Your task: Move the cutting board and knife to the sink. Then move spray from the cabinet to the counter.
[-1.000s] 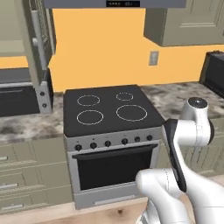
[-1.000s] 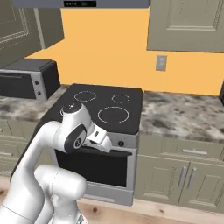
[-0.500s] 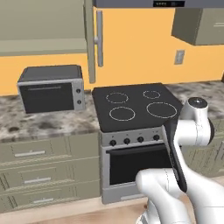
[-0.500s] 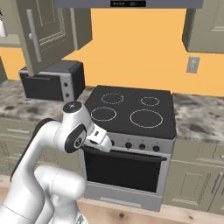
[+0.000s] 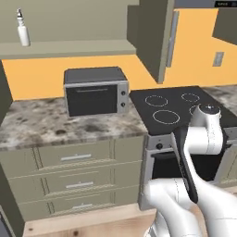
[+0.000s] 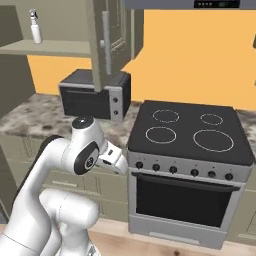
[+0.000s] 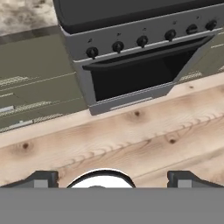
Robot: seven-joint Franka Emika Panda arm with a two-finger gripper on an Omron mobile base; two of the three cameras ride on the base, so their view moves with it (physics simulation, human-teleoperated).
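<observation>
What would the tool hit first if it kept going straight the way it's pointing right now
Most likely the wooden floor in front of the oven. The open tool points down at bare planks, with nothing in between as far as the hand view shows.

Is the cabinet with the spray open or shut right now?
Open. The cabinet door stands swung out edge-on, its bar handle facing the stove side, and the spray stands upright in plain sight on the bare shelf.

1. I see an orange wall [image 6: 200, 60] behind a grey stove [image 6: 192, 150] with a black cooktop.
2. A grey microwave [image 5: 95, 92] sits left of it.
3. Olive drawer fronts [image 5: 69, 173] stand below.
4. Pale wood floor [image 7: 131, 135] lies before the oven door [image 7: 131, 74].
</observation>
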